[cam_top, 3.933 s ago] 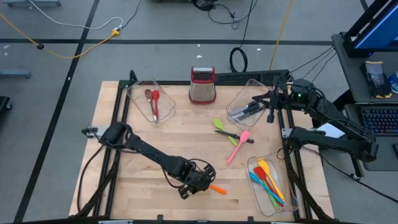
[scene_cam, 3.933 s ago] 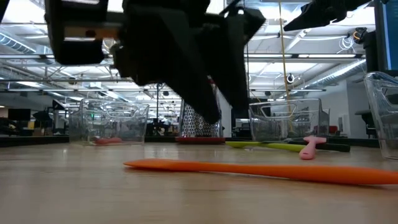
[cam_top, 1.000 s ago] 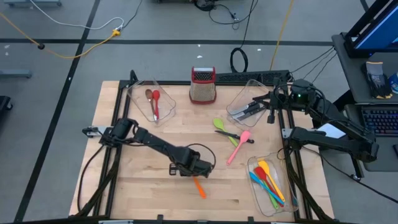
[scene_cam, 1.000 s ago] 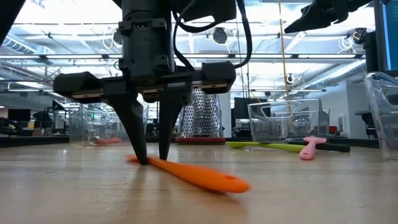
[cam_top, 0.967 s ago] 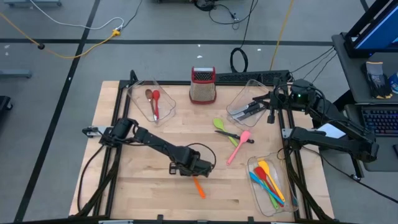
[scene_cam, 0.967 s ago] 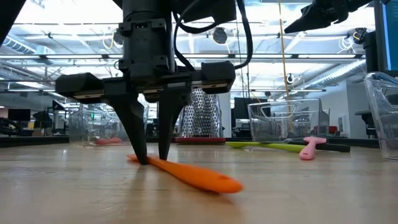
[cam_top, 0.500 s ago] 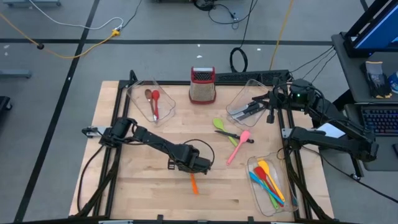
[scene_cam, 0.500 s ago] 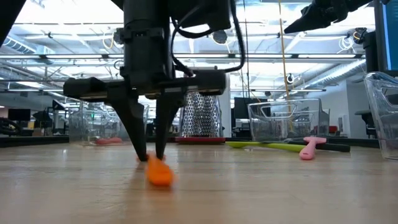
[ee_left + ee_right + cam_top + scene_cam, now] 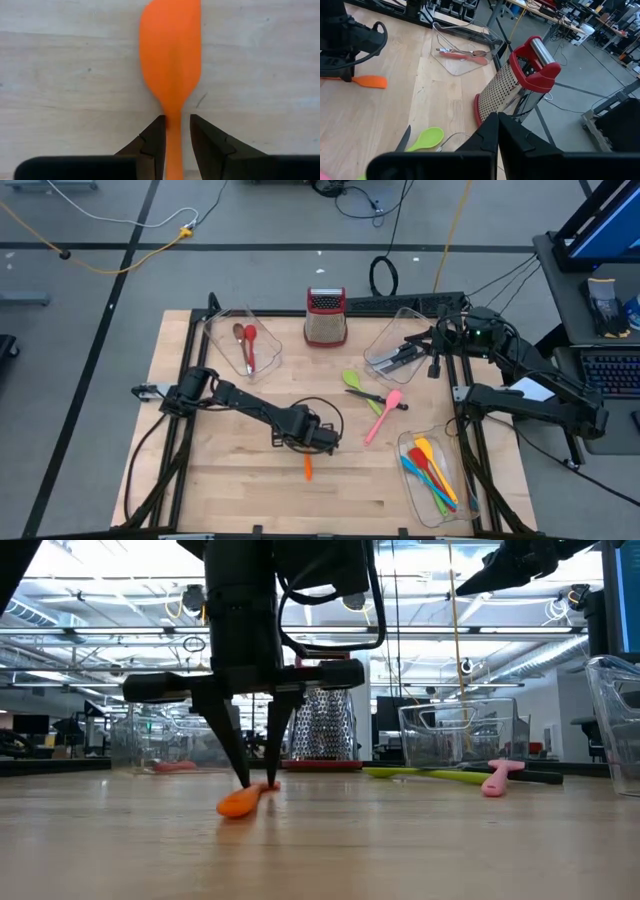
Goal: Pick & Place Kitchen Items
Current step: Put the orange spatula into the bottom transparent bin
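The jaws of the left gripper [image 9: 257, 786] are still part open around the thin neck of the orange spatula [image 9: 170, 60] — one finger on each side, tips down at the wooden table [image 9: 220, 490]. Its broad blade reaches forward past the fingertips and lies on the wood. The right gripper [image 9: 497, 129] waits well apart — its jaws are pressed together, with the steel grater [image 9: 522, 82] just ahead of them.

Even overhead light, soft shadows, bright ceiling glare at table level
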Available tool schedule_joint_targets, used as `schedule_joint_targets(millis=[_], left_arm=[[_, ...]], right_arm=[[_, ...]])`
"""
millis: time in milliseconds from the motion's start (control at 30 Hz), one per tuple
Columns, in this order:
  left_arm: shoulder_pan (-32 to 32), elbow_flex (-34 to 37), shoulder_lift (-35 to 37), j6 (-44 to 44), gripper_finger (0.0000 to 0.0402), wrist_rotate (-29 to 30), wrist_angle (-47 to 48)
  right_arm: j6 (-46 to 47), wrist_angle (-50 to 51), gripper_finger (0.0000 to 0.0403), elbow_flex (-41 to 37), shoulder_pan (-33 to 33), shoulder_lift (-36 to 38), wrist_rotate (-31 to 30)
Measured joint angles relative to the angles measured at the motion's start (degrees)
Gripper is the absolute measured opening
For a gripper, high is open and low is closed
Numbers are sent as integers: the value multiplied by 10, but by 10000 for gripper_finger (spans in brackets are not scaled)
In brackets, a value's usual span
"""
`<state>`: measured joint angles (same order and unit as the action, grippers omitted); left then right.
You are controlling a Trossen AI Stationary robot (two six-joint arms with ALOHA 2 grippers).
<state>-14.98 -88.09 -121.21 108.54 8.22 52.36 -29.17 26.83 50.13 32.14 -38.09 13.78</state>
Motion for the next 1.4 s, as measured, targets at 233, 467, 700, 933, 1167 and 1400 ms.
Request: schedule_joint_targets(millis=[233,467,700,933,1167,1400], left_arm=[[-1,-2,1,3,138,8,-1],[0,-2,1,12,247,20,18],[21,-2,2,-25,297,86,19],[54,-3,-2,-90,292,47,12],[59,-3,-2,-106,264,-13,18],[59,-2,-3,-97,260,-5,17]], right_arm=[[0,0,0,0,0,0,0],[0,0,0,0,0,0,0],[-4,0,0,0,0,0,0],[-4,0,0,0,0,0,0],[-4,0,0,0,0,0,-1],[-5,0,0,0,0,0,-1]])
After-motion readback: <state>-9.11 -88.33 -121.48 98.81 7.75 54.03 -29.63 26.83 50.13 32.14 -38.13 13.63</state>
